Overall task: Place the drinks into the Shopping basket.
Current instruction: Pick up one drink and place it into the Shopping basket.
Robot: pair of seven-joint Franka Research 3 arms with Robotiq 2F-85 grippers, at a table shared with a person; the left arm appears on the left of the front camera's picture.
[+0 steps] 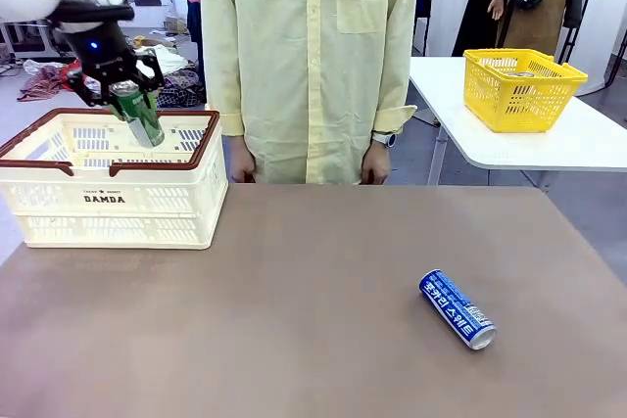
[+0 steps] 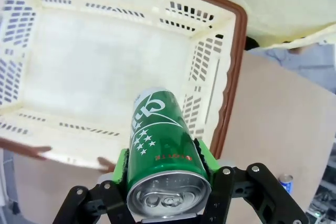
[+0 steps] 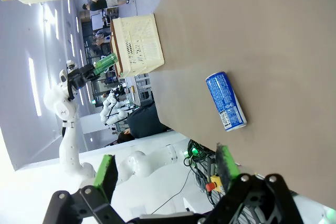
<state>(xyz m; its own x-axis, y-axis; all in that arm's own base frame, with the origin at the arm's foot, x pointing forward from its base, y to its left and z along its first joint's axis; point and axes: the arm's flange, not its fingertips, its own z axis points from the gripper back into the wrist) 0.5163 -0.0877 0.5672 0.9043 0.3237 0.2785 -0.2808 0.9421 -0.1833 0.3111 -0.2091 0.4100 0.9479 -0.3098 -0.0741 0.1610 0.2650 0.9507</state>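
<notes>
Evidently, the left gripper (image 1: 125,85) pinched the green-and-white metal can (image 1: 140,115) above the cream slotted plastic basket (image 1: 108,198); the blue metal can (image 1: 458,309) lay unplaced.

Green can (image 2: 164,140) in the left tool's (image 2: 163,160) grip, tilted over the cream, brown-rimmed Shopping basket (image 2: 240,51).

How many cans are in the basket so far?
None yet: the floor of the basket is bare. In hand: the left gripper holds the green can, tilted, above the basket, not let go. Left to do: drop it in, then fetch the blue can, lying on its side on the table. The right gripper is open, apart from it.
</notes>
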